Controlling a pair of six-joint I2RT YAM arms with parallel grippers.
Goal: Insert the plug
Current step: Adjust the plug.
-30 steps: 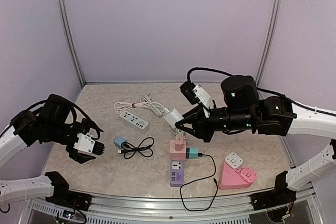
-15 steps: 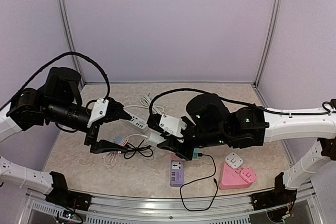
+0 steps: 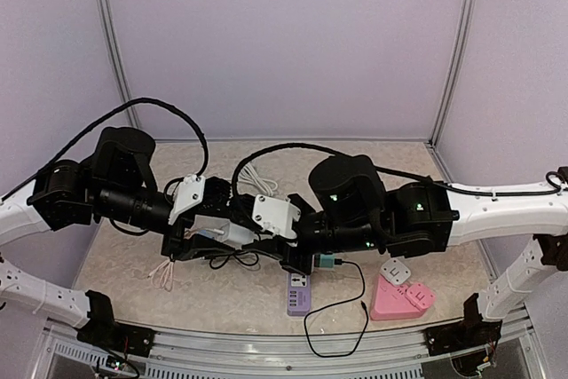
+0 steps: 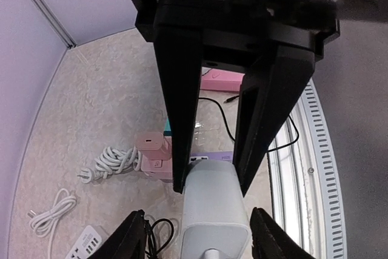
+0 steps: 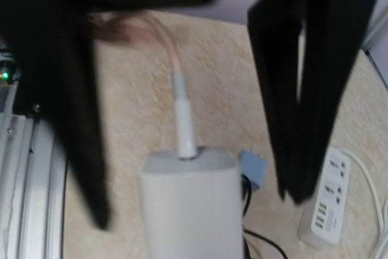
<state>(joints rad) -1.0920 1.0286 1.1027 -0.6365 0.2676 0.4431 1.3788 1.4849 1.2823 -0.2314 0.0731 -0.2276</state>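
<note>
White plug (image 4: 215,210): held above table (image 4: 91,107), clamped betw. R gripper (image 4: 211,181) jaws; L gripper (image 4: 200,236) jaws open, straddling plug w/o contact. Cable (image 5: 182,113) exits its end.

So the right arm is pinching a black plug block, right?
Not quite. The right gripper is pinching the plug block, but the block is white, not black. The left wrist view shows this most clearly.

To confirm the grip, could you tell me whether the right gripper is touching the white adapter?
Touching. The left wrist view shows the right gripper with its fingers pressed against both sides of the white adapter.
</note>
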